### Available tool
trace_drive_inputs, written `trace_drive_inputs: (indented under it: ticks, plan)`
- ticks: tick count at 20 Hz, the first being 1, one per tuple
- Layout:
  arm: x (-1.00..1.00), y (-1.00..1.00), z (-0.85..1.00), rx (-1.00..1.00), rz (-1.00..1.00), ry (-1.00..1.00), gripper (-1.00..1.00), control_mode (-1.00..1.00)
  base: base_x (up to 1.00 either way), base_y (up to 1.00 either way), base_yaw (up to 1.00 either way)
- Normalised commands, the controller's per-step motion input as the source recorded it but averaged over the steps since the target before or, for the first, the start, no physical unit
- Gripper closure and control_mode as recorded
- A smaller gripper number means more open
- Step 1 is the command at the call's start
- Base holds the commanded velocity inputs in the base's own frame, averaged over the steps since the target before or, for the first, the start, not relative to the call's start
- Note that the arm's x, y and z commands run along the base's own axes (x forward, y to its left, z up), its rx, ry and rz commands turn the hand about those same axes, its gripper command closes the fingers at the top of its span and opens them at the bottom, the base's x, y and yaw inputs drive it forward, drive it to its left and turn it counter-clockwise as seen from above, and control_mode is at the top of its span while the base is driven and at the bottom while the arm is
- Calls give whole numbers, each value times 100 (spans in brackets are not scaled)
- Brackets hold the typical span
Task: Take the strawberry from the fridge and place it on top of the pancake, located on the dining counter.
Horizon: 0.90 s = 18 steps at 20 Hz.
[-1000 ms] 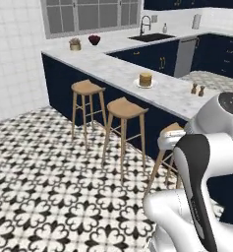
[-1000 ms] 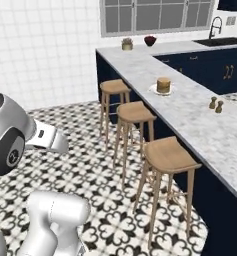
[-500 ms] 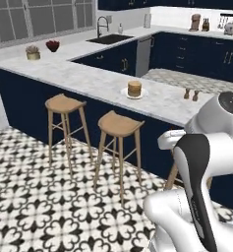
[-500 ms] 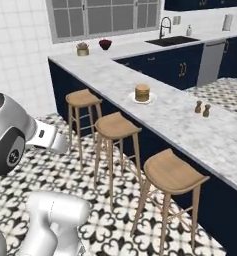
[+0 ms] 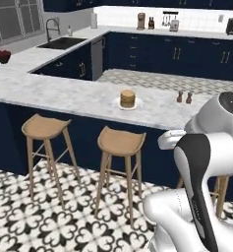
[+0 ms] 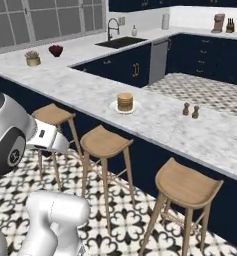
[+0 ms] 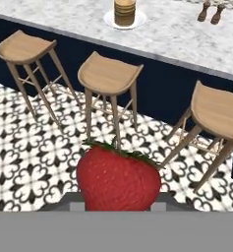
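Strawberry [image 7: 119, 178], red with a green leafy cap, fills the lower middle of the hand view, held between the fingers of the hand [image 7: 119, 204], which is partly closed around the fruit and carries it above the patterned floor [image 7: 34, 147]. Ahead stands the dining bench [image 5: 64, 93], a long white-grey marble top over a navy base, with the pancake [image 5: 128, 98] stacked on a white plate [image 5: 116, 103] near the middle of its surface. Three wooden bar stools [image 7: 108, 74] line the near side of the bench, and a pair of small brown shakers [image 6: 190, 110] sits on the top, well apart from the plate toward the right. The fruit is not yet over the bench, so a long reach remains. Likely trouble: the arm may clip a stool seat or the bench edge while swinging in. The round fruit may slip from the hold if jolted. Released off centre or from too high, it could roll off the small stack onto the plate or bench. Crowding the shakers seems less likely, given their separation.
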Motion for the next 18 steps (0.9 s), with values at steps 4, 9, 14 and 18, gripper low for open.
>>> trace_drive_inputs:
  ticks: [4,9,14,18]
  plan:
    - [0,0,0,0,0,0,100,100,76,99,-56]
    - [0,0,0,0,0,0,100,100,72,100,-54]
    - [0,0,0,0,0,0,100,100,80,72,-55]
    - [0,0,0,0,0,0,100,100,75,33,-35]
